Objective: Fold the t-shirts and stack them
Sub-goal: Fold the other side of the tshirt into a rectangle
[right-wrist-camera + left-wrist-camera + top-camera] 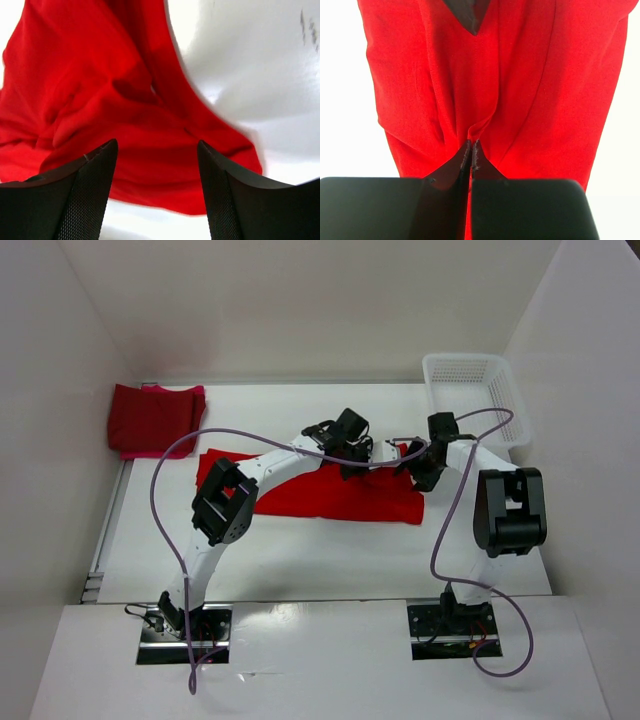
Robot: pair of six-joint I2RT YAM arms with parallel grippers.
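A bright red t-shirt [320,497] lies spread in a long band across the middle of the table. My left gripper [351,464] sits over its back edge. In the left wrist view it [471,143] is shut on a puckered ridge of this shirt's cloth [530,75]. My right gripper [417,472] hovers at the shirt's right end. Its jaws [157,146] are open over the cloth's [100,90] edge, nothing between them. At the back left lies a folded dark red t-shirt [152,415] on a pink one [146,453].
A white mesh basket [472,392] stands at the back right, close behind the right arm. White walls close in the table on the left, back and right. Bare white table [250,75] shows right of the shirt's end. Purple cables loop over both arms.
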